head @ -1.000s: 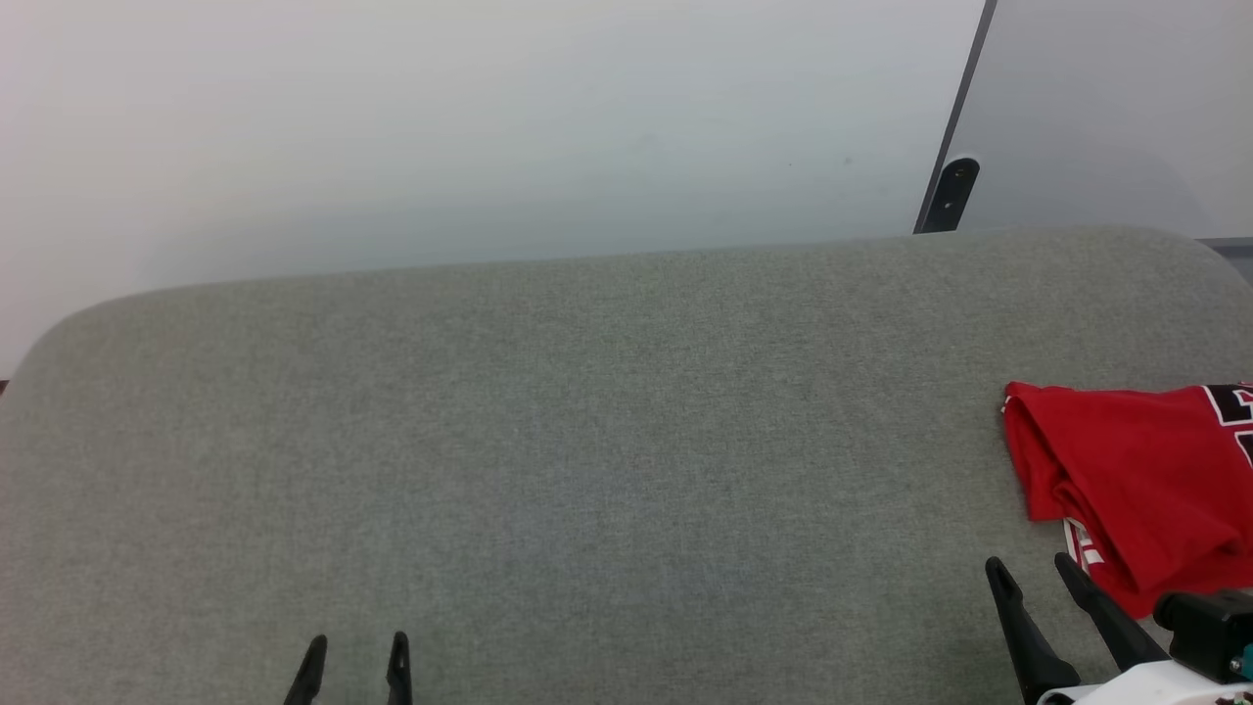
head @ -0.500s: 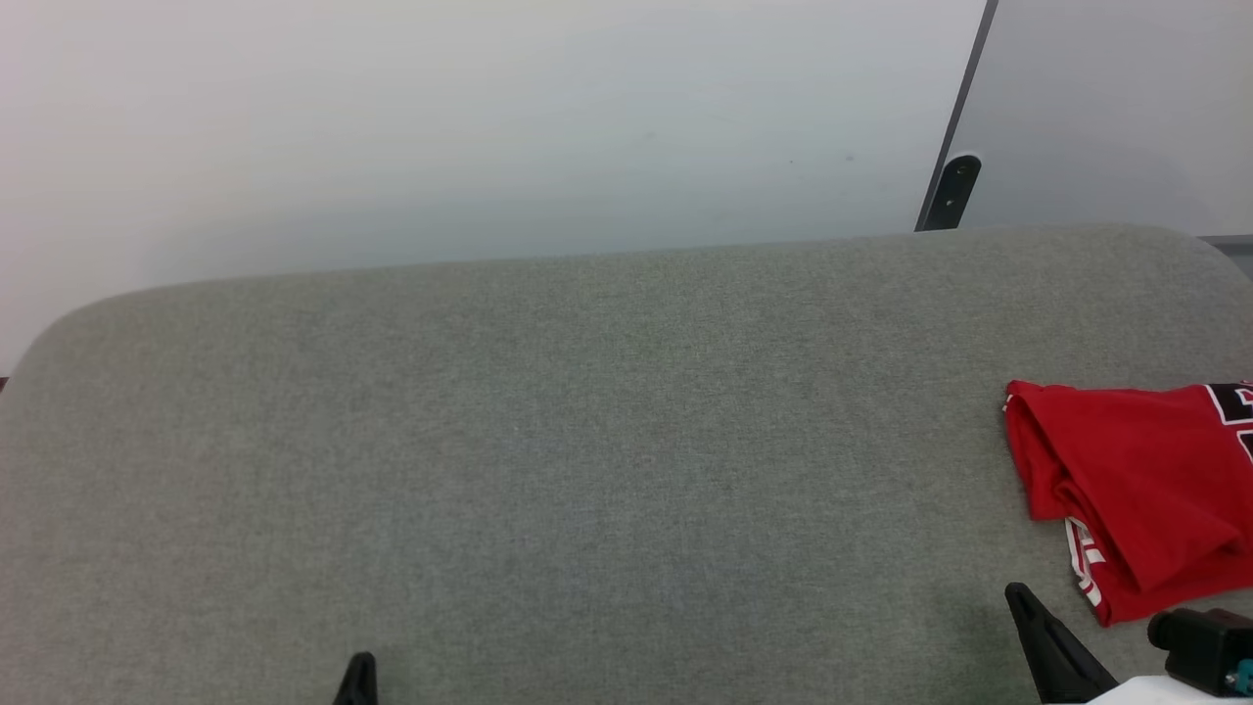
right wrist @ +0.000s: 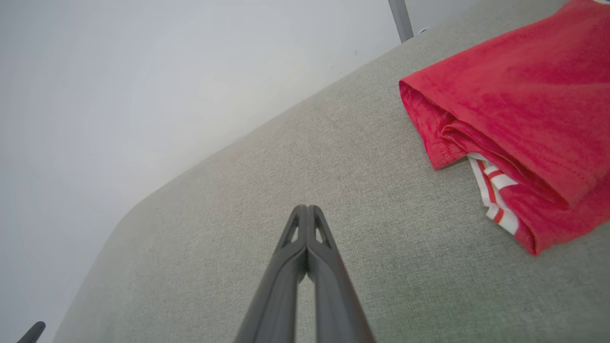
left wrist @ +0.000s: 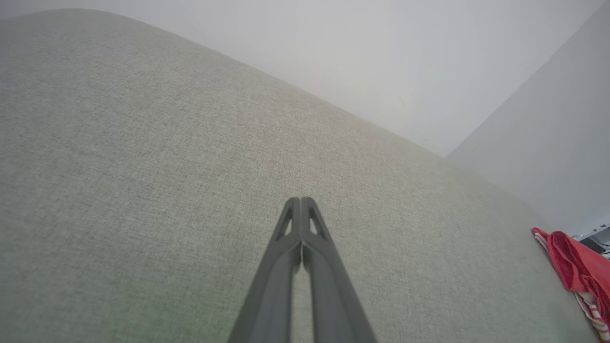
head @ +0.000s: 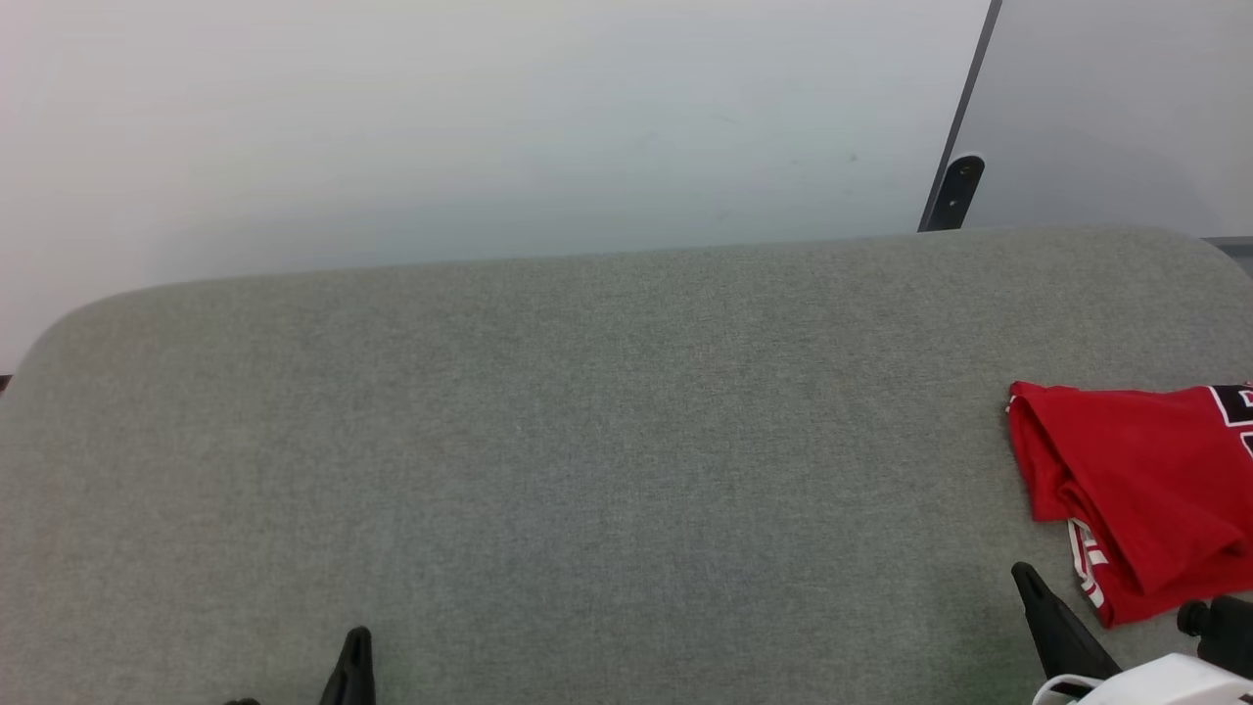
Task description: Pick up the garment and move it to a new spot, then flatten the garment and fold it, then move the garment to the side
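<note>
The folded red garment [head: 1136,490] lies at the right end of the grey cushioned surface [head: 587,441], with striped white trim peeking out at its near edge. My right gripper [head: 1023,578] is shut and empty, just left of the garment's near corner and apart from it. In the right wrist view the garment [right wrist: 514,114] sits up and to the right of the closed gripper [right wrist: 307,209]. My left gripper [head: 358,638] is shut and empty at the bottom left, far from the garment. The left wrist view has that gripper [left wrist: 301,202] over bare fabric, the garment [left wrist: 574,271] at the far right.
A pale wall rises behind the surface. A dark bracket [head: 955,191] and a slanted panel edge stand at the back right. The surface's rounded far corner [head: 59,333] is at the left.
Both grippers went from open to shut and sank slightly. The garment has stayed in place.
</note>
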Motion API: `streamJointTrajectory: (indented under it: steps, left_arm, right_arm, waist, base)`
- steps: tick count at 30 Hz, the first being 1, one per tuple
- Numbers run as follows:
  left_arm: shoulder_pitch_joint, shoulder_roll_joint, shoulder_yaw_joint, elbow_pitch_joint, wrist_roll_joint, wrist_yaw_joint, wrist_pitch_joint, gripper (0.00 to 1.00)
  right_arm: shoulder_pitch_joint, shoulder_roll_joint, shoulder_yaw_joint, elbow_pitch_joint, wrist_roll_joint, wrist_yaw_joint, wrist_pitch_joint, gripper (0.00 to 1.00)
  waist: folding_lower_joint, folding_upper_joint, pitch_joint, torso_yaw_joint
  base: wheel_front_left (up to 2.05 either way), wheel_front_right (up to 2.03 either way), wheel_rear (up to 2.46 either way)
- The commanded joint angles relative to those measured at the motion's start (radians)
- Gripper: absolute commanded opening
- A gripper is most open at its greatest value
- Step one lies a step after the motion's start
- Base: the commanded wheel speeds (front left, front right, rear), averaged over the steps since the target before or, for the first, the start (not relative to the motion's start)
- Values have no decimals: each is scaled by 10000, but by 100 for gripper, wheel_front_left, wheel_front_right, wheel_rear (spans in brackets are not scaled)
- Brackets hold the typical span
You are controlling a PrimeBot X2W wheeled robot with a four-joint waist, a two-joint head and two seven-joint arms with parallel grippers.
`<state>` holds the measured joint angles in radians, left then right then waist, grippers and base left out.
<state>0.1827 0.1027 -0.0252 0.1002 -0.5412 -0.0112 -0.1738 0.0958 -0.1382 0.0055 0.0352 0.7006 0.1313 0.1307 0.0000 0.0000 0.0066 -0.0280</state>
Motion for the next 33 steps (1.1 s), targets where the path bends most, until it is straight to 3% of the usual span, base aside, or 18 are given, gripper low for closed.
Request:
streamJointTrajectory:
  steps: [1, 33]
  left_arm:
    - [-260, 35, 69, -61, -453, -102, 72, 0]
    - [-1387, -67, 455, 547, -4901, -576, 1113, 0]
  right_arm:
    - [-309, 19, -95, -55, 425, 0, -70, 0]
    - [-1067, 367, -546, 839, 4086, -3, -137, 0]
  waist:
    - [0, 0, -1, 5]
    - [0, 0, -11, 91]
  base:
    - [0, 0, 0]
    - [0, 0, 0]
